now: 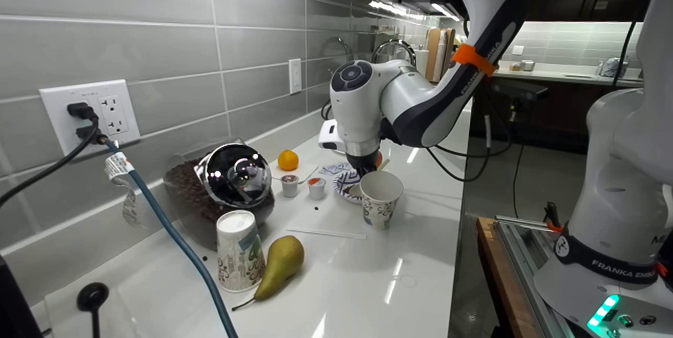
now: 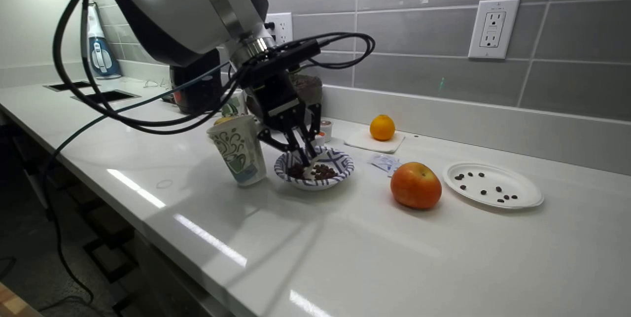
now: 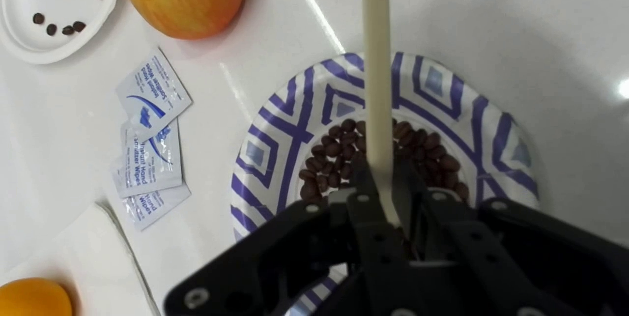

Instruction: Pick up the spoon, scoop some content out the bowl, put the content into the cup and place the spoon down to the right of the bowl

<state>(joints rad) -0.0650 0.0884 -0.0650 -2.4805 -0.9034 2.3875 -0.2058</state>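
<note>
One gripper — jaws clamped on the pale spoon — stands over the patterned paper bowl of coffee beans.

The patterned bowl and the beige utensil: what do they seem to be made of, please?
The patterned bowl looks like smooth paper, perhaps coated, given its thin, printed rim. The beige utensil seems matte wood, judging by its dull, square-ended handle, though plastic is possible.

Forearm slants down in an exterior view, wrist bent over. Gripper points downward, tilted, in an exterior view. Fingers pinched near together in a grip, wrist view.
</note>
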